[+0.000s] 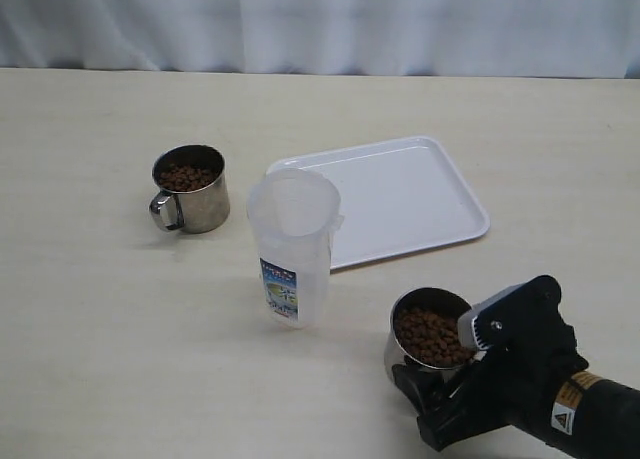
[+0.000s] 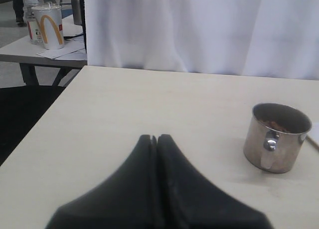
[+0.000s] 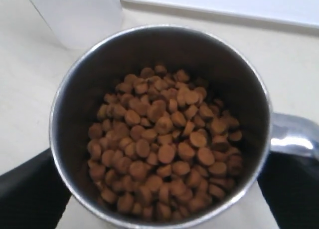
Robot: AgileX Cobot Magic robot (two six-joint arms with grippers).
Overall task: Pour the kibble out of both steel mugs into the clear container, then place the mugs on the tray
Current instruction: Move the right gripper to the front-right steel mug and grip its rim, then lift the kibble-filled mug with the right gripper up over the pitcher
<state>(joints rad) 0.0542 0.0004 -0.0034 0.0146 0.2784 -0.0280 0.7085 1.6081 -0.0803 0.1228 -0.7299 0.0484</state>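
The near steel mug (image 1: 428, 331) stands at the front right, upright and full of kibble (image 3: 164, 144). My right gripper (image 1: 445, 367) is part open around this mug, one black finger (image 3: 25, 189) on each side, the handle (image 3: 294, 134) beside one finger. A second steel mug (image 1: 190, 189) with kibble (image 1: 186, 177) stands at the left, handle toward the front left. Between the mugs rises the clear container (image 1: 293, 249), beside the white tray (image 1: 400, 194). My left gripper (image 2: 155, 137) is shut on nothing, well apart from the second mug (image 2: 276, 139); it is out of the exterior view.
A white curtain (image 1: 320, 19) hangs behind the table's far edge. In the left wrist view the table's side edge (image 2: 45, 119) drops to a dark floor, and a paper cup (image 2: 49, 24) stands on another table beyond.
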